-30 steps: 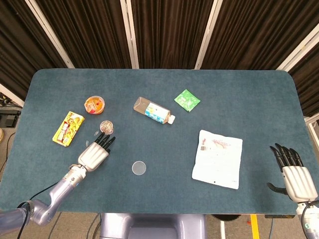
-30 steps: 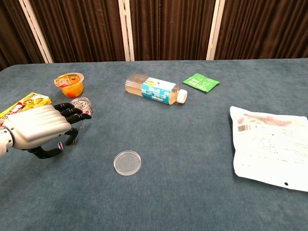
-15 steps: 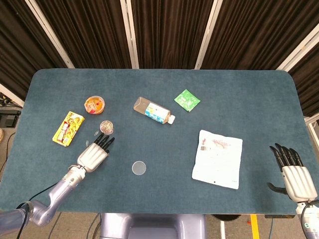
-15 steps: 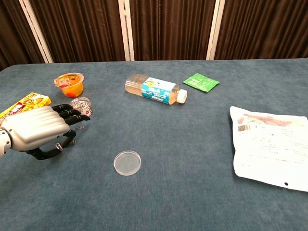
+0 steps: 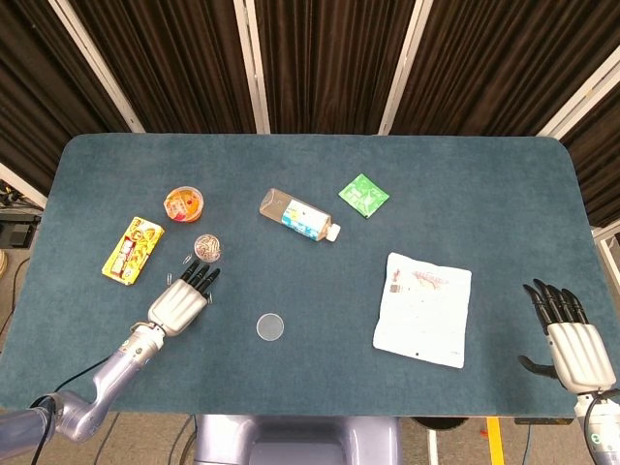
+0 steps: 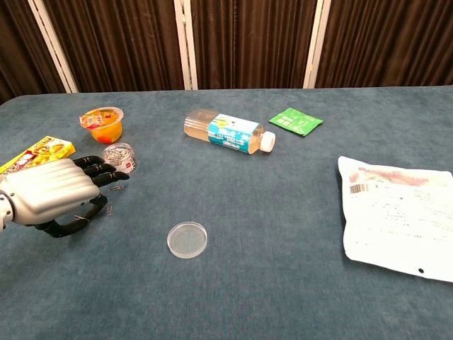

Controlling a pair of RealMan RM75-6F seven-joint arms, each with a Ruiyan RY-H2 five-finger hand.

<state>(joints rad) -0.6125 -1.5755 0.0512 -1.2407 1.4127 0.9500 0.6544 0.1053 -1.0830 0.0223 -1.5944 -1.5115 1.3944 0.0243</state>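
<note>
My left hand (image 5: 181, 302) (image 6: 55, 195) hovers low over the table at the near left, palm down, three fingers stretched out, index finger and thumb curled together, with a paper clip at the thumb. Its fingertips point at a small clear cup of paper clips (image 5: 206, 247) (image 6: 119, 154), a short gap away. Loose paper clips (image 5: 184, 260) (image 6: 110, 207) lie on the cloth beside the fingers. A clear round lid (image 5: 270, 326) (image 6: 187, 239) lies to the hand's right. My right hand (image 5: 572, 339) is at the table's near right corner, fingers extended, empty; the chest view does not show it.
An orange jelly cup (image 5: 183, 203) (image 6: 103, 124) and a yellow snack box (image 5: 133, 249) (image 6: 37, 155) sit at the left. A drink bottle (image 5: 298, 215) (image 6: 228, 132) lies on its side mid-table, a green packet (image 5: 363, 195) (image 6: 296, 121) behind it. A white bag (image 5: 423, 308) (image 6: 396, 216) lies at the right.
My left hand has barely moved. The right hand has stayed put.
</note>
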